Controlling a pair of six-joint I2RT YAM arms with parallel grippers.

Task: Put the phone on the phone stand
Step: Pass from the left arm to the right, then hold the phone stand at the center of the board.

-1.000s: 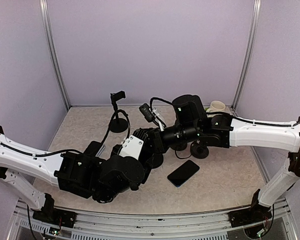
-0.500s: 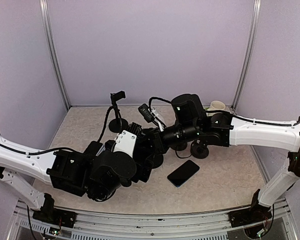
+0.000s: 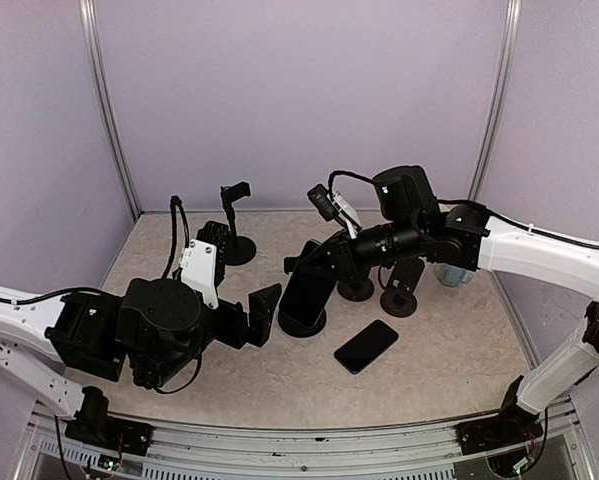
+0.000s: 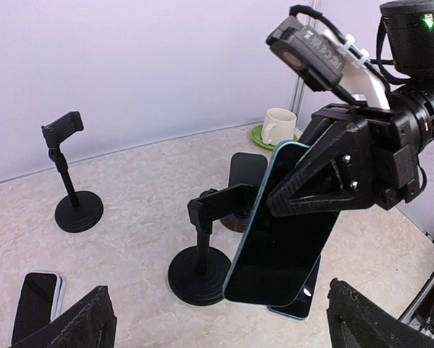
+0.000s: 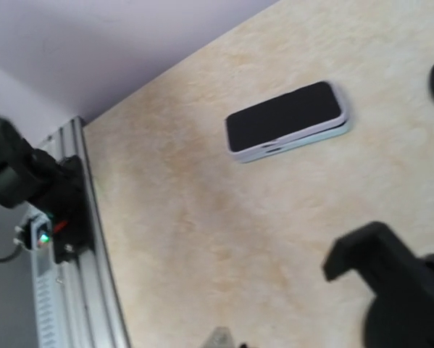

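Lilac walls around a pale marbled bench. Near its middle, the phone, tilted, top edge pinched between the right jaws, one long edge against the clamp head of the phone stand. Seated in that clamp or only leaning on it: cannot tell. Spread wide and holding nothing, the left jaws, just left of the stand and apart from it.

Crowding the spot: right arm reaching in over the stand from the right, wrist camera riding above the phone. Just behind, two more stands. Alone toward the back left, a far stand. Flat on the bench, near the front and right of the phone stand, a second phone.

Seen clearly from the left wrist: a third phone lying flat at lower left, covered from overhead by the left arm. Also a mug on a green saucer by the back wall, mostly behind the right arm from overhead.

From the right wrist: a flat phone with a pale edge, a black clamp head at lower right, a metal rail along the bench edge. Nothing of the held phone there.
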